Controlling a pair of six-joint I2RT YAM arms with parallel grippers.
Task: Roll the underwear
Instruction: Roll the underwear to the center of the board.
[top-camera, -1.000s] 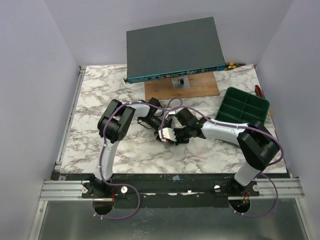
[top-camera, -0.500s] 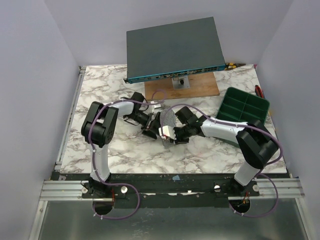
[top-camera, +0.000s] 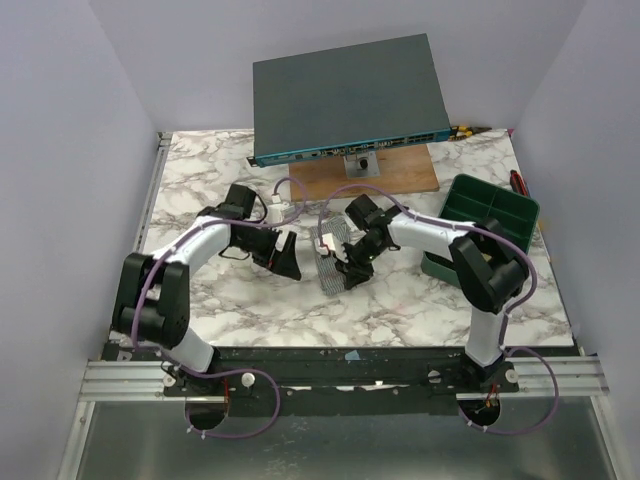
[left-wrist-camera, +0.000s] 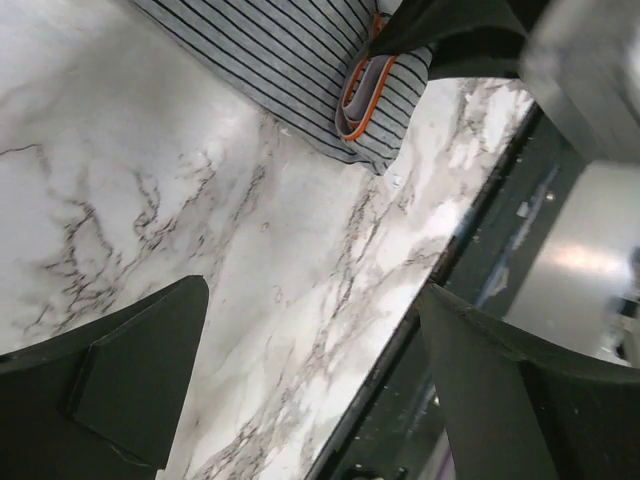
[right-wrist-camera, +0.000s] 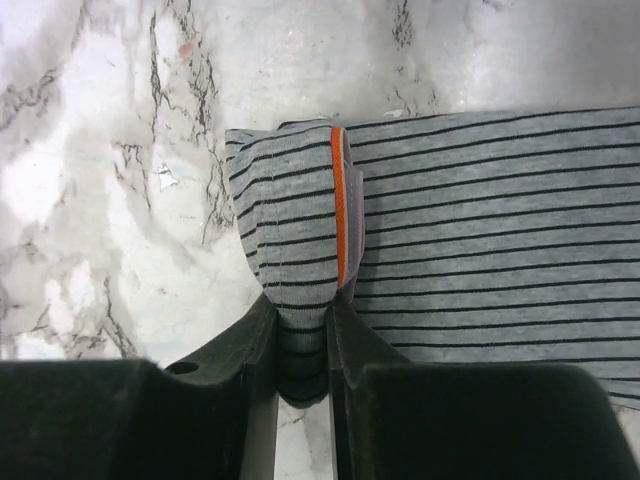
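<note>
The underwear (right-wrist-camera: 480, 230) is grey with thin black stripes and lies on the marble table near the middle (top-camera: 335, 276). One end is rolled into a short tube (right-wrist-camera: 295, 225) with an orange band showing at its seam. My right gripper (right-wrist-camera: 303, 340) is shut on that rolled end, which is pinched between its two dark fingers (top-camera: 352, 262). My left gripper (left-wrist-camera: 320, 370) is open with only bare marble between its fingers. It hovers just left of the underwear (top-camera: 287, 260), apart from it. In the left wrist view the rolled end (left-wrist-camera: 365, 90) shows at the top.
A dark network switch (top-camera: 350, 95) sits on a wooden stand (top-camera: 365, 180) at the back. A green compartment tray (top-camera: 485, 215) stands at the right, close to my right arm. The table's black front edge (left-wrist-camera: 440, 300) runs beside the left gripper.
My left gripper opened, let go of the underwear and drew back to the left. My right gripper stayed shut on the rolled end and barely moved.
</note>
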